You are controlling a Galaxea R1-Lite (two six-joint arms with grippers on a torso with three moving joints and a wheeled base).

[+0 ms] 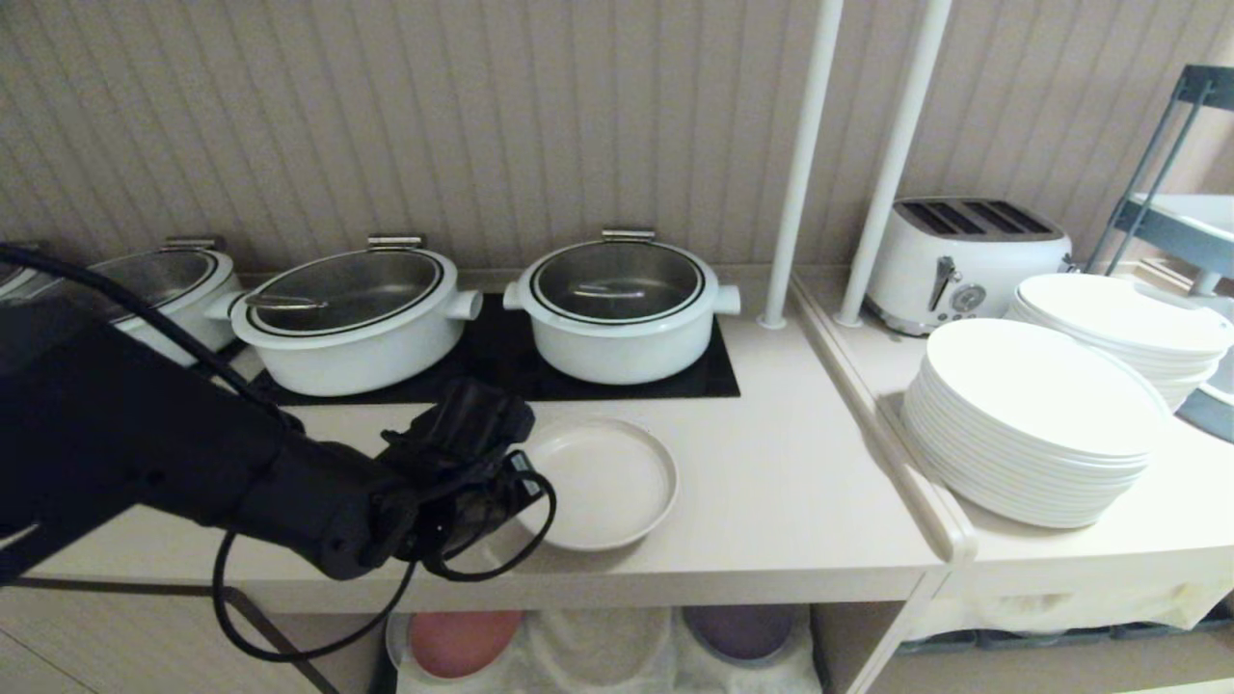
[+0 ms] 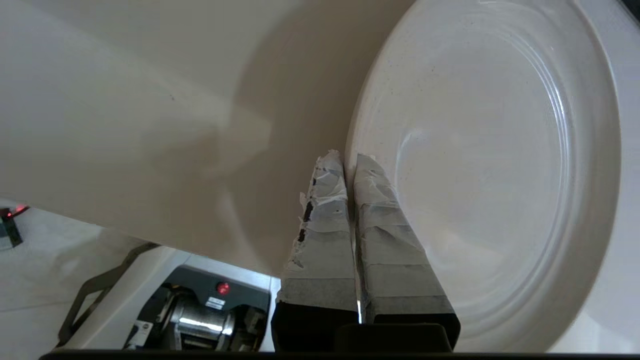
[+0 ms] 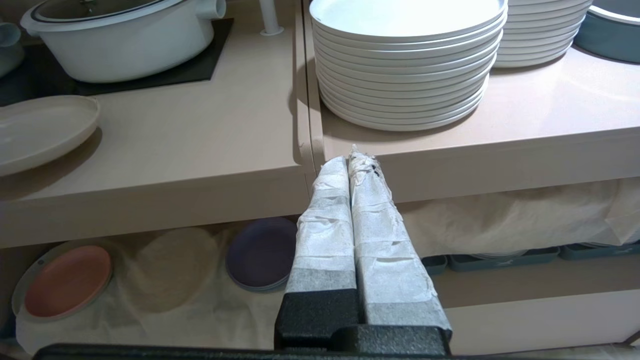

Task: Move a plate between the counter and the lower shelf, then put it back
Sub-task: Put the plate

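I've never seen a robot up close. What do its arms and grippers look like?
The left arm is bulky matte black, with black cables looping off it. Both the left gripper and right gripper have two long tapered fingers wrapped in wrinkled whitish tape on black bases.

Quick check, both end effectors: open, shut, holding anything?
Left end effector: shut on the rim of the plate, which sits on the counter.
Right end effector: shut, holding nothing, parked in front of the counter edge.

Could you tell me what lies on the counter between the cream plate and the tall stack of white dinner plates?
Only bare counter, then the raised rounded edge of the adjoining top, separate the plate from the stack of white dinner plates; the head view shows it.
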